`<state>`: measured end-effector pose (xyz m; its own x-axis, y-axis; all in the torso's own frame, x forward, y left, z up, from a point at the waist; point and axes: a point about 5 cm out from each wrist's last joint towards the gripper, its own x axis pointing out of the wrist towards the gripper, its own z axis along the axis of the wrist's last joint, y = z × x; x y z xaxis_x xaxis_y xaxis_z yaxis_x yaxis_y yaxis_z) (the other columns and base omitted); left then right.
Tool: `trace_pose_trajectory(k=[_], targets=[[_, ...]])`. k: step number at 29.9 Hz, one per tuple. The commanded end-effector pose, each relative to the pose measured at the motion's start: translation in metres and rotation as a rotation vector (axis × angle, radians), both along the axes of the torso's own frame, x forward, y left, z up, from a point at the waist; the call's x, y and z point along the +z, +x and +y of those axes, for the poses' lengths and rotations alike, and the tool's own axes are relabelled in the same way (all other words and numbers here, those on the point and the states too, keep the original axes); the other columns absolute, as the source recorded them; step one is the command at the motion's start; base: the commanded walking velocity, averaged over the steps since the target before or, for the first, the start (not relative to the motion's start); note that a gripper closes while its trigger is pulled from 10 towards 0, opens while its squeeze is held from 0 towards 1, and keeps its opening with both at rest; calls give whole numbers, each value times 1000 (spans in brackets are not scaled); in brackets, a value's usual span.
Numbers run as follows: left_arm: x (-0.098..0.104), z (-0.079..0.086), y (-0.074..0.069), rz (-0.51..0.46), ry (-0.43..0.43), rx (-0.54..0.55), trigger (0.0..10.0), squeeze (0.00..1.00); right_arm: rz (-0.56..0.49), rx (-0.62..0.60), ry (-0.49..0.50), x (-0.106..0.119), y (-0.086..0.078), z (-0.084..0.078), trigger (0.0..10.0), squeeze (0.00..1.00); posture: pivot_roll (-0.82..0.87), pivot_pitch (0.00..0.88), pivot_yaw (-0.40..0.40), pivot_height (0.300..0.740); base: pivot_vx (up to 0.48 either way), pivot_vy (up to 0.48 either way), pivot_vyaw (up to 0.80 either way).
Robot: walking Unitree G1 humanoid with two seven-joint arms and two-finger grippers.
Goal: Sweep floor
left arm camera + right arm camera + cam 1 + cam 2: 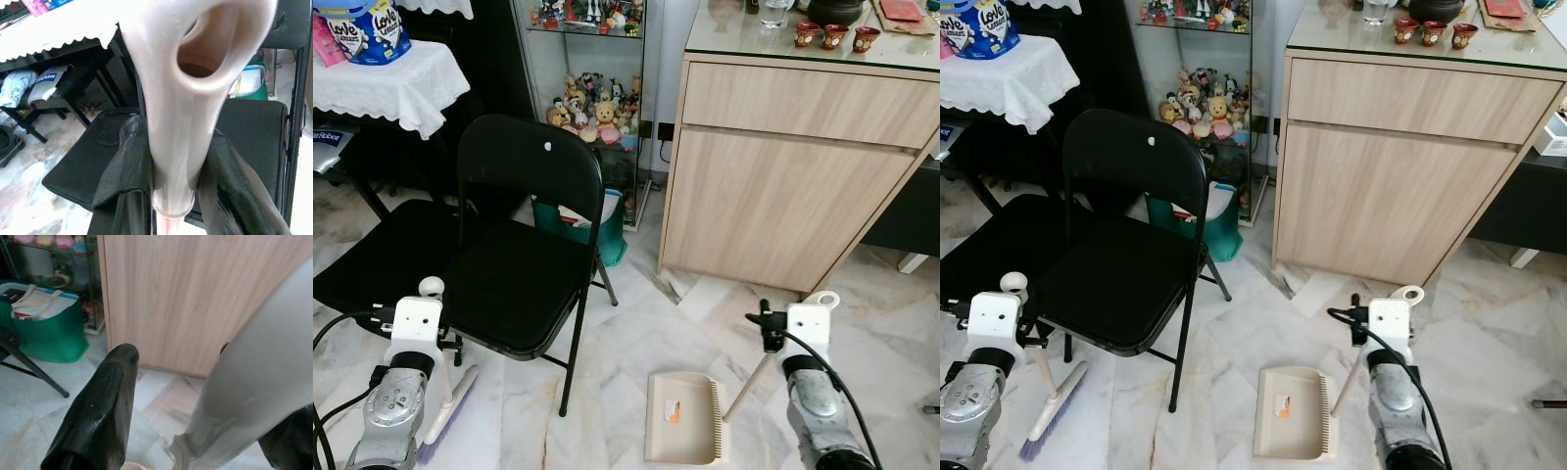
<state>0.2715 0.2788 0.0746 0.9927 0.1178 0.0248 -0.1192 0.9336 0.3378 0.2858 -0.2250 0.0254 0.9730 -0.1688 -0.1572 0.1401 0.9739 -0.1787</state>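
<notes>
Clearly, in the left eye view, the left gripper (429, 315) holds a hand broom (445, 399) by the top of its pale handle, whose long axis slants down toward the robot to purple bristles resting on the marble floor (626, 333) beside the black folding chair (524, 245). The right gripper (781, 328) holds the long thin handle of a beige dustpan (681, 416), and that handle slopes down and to the robot's left to the pan lying flat on the tiles between the two arms. In the right eye view the same layout shows: broom head at the left, pan at the middle, its toothed edge on the side toward its handle, with a wooden cabinet (1400, 166) and a green bag (1219, 230) behind. In the left wrist view the two black fingers (124, 166) are clamped on either side of the broom's handle just under its hanging loop. In the right wrist view one finger (98, 411) stands off from the dustpan handle (254, 382) while the other is mostly hidden behind it, so the hold looks loose at best. Judging from this, the broom must travel rightward across the floor toward the pan, so the left arm does the sweeping.
</notes>
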Motion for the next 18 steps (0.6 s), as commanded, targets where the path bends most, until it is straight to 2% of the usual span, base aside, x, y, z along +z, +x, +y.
trace_pose_trajectory(k=[1, 18], targets=[[7, 2, 2, -32, 10, 4, 10000, 0, -14, 1, 8, 1, 0, -1, 10000, 0, 9, 80, 32, 740, 0, 0, 0], [5, 0, 2, -26, 6, -1, 10000, 0, -30, -20, -20, 1, -4, -4, 10000, 0, 2, 85, 32, 740, 0, 0, 0]])
